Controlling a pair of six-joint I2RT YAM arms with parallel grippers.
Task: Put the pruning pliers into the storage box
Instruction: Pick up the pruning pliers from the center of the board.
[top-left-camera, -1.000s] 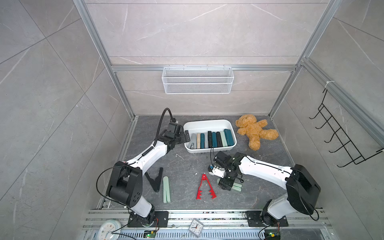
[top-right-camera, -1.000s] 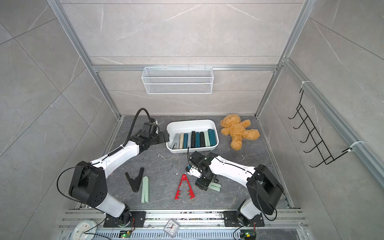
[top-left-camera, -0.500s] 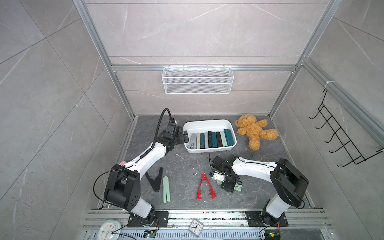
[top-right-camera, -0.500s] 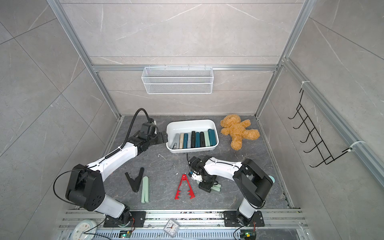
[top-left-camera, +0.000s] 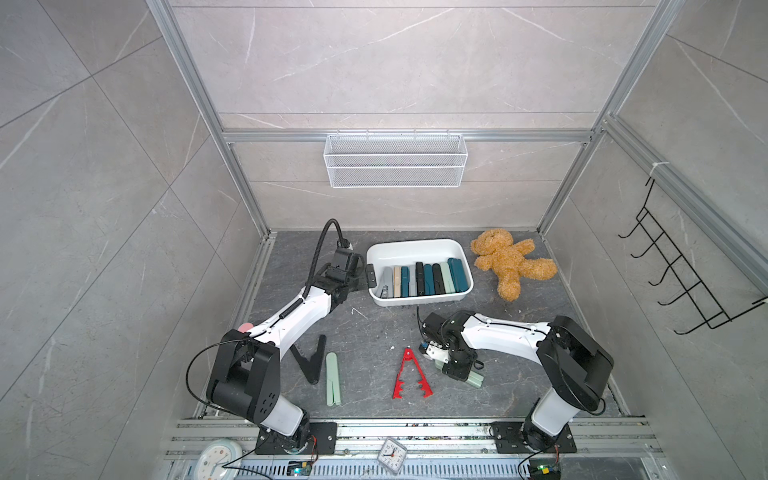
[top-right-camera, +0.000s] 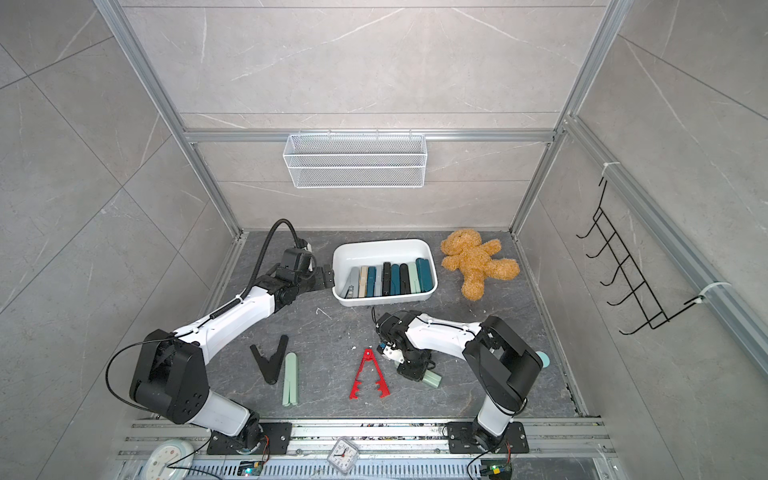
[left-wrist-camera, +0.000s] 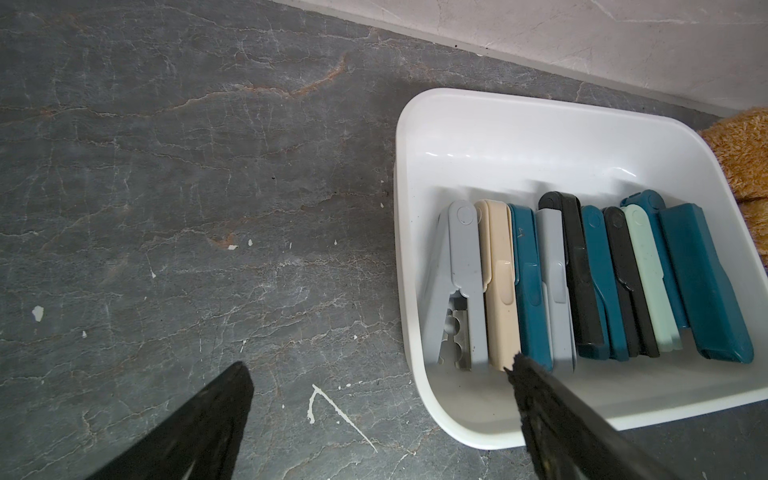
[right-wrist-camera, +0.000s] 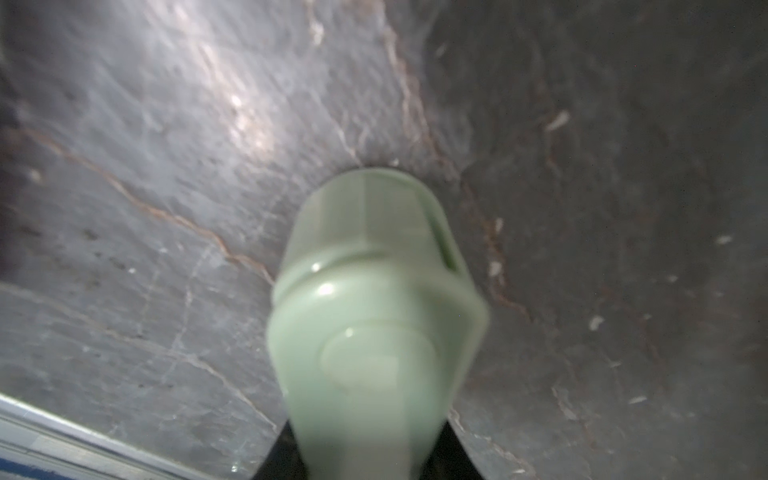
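The white storage box (top-left-camera: 415, 243) (top-right-camera: 382, 243) (left-wrist-camera: 415, 124) stands at the back of the floor, and several pruning pliers (top-left-camera: 428, 280) (left-wrist-camera: 582, 282) lie in a row inside it. My left gripper (top-left-camera: 365, 276) (top-right-camera: 328, 276) (left-wrist-camera: 378, 361) hovers open at the box's left end, holding nothing. At the front right, my right gripper (top-left-camera: 457, 370) (top-right-camera: 413, 372) (right-wrist-camera: 368, 432) is shut on mint green pliers (top-left-camera: 473, 379) (right-wrist-camera: 374, 311) lying on the floor. Red toothed pliers (top-left-camera: 409, 376), black V-shaped pliers (top-left-camera: 311, 361) and other mint pliers (top-left-camera: 332, 378) lie loose at the front.
A brown teddy bear (top-left-camera: 509, 262) lies right of the box. A white wire basket (top-left-camera: 395, 160) hangs on the back wall and a black hook rack (top-left-camera: 681, 282) on the right wall. Two clocks (top-left-camera: 390, 455) (top-left-camera: 218, 459) sit on the front rail.
My right gripper has closed around the mint green pliers on the floor, and that arm has folded in closer. The left arm has hardly moved and stays open.
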